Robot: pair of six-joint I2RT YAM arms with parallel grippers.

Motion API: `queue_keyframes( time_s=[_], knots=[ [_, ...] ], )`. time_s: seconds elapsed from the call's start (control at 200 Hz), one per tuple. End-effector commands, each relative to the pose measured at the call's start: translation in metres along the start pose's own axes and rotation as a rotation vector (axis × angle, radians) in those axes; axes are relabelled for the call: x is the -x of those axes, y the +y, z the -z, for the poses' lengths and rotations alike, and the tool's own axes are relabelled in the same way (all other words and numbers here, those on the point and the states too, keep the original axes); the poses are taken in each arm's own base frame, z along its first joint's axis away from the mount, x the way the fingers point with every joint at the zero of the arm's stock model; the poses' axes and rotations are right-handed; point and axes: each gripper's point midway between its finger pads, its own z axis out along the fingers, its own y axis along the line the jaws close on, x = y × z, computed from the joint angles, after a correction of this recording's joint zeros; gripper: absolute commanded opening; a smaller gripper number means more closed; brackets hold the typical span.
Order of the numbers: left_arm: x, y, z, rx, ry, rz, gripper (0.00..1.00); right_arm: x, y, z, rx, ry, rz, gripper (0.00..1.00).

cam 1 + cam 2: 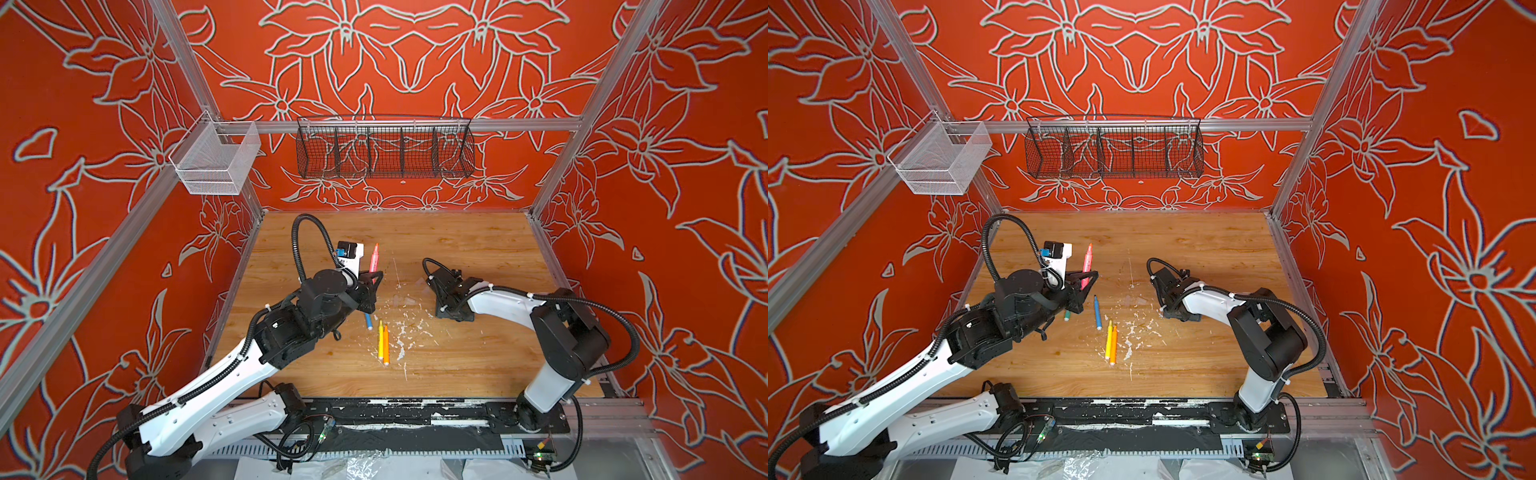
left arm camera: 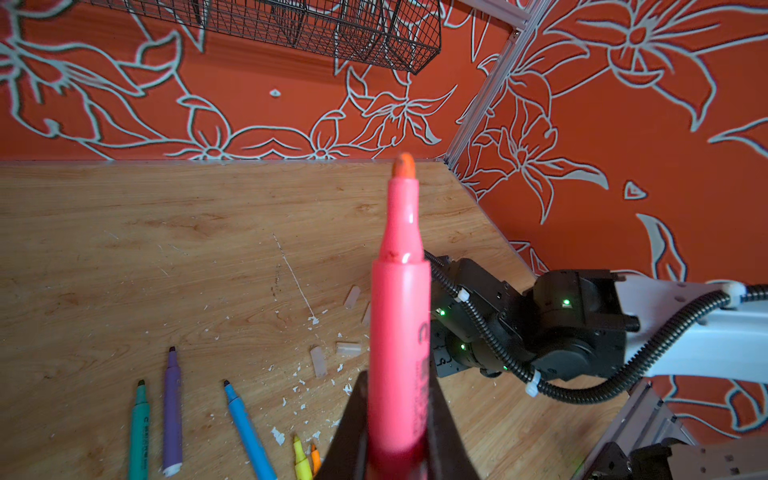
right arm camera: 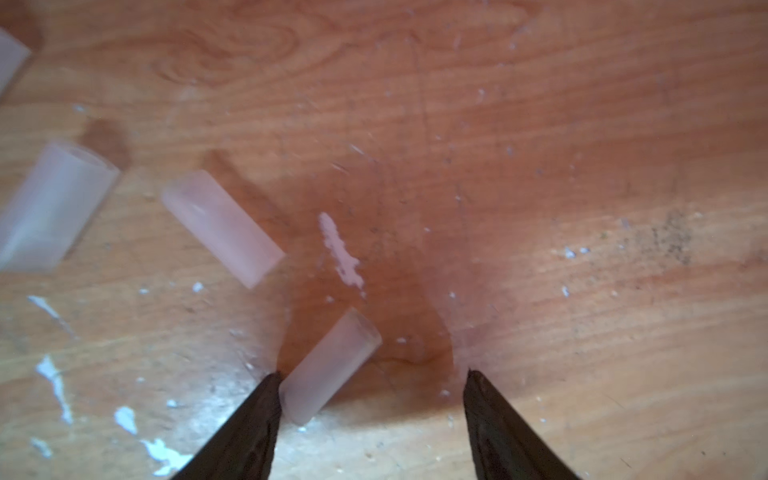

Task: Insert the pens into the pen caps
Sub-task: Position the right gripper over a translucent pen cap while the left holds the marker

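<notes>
My left gripper (image 2: 397, 419) is shut on the pink-red pen (image 2: 401, 316), held above the table with its orange tip pointing to the back wall; both top views show this pen (image 1: 374, 258) (image 1: 1087, 259). The blue pen (image 1: 368, 322), yellow pen (image 1: 380, 341) and orange pen (image 1: 386, 347) lie mid-table. The green pen (image 2: 139, 428) and purple pen (image 2: 172, 411) lie beside them. My right gripper (image 3: 372, 374) is open, low over the table. One pen cap (image 3: 328, 370) lies between its fingers, against one fingertip (image 3: 266, 399). Other pen caps (image 3: 222, 228) (image 3: 54, 203) lie close by.
White paint flecks (image 1: 401, 332) are scattered over the wooden table (image 1: 478, 249). A black wire basket (image 1: 384, 151) hangs on the rail above the table's back, and a white mesh basket on the left side rail. Aluminium frame posts (image 1: 540, 257) border the table.
</notes>
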Motion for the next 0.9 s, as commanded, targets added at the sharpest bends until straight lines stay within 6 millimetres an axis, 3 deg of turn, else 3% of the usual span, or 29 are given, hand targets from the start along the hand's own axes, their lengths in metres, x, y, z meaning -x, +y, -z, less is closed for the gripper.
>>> queue_keyframes(
  time_s=[0.0, 0.21, 0.5, 0.56, 0.64, 0.676, 0.896],
  knots=[
    [0.005, 0.002, 0.005, 0.004, -0.023, 0.008, 0.0, -0.019, -0.032, -0.01, -0.096, 0.042, -0.013, 0.71],
    [0.005, 0.002, 0.006, 0.0, -0.028, 0.009, 0.0, -0.021, -0.049, -0.016, -0.085, 0.052, -0.076, 0.71],
    [0.005, 0.0, 0.005, -0.013, -0.027, 0.004, 0.0, -0.015, -0.047, -0.027, -0.03, 0.089, -0.124, 0.61],
    [0.004, 0.0, 0.004, -0.014, -0.026, 0.001, 0.0, -0.011, -0.048, -0.026, -0.028, 0.085, -0.131, 0.52],
    [0.004, -0.001, 0.005, -0.017, -0.027, -0.001, 0.0, -0.006, -0.049, -0.023, -0.024, 0.078, -0.151, 0.29],
    [0.005, -0.001, 0.005, -0.018, -0.027, 0.0, 0.0, -0.003, -0.05, -0.023, -0.021, 0.072, -0.159, 0.25],
    [0.005, -0.001, 0.006, -0.023, -0.031, -0.003, 0.0, 0.007, -0.029, -0.028, 0.057, 0.11, -0.141, 0.19]
  ],
)
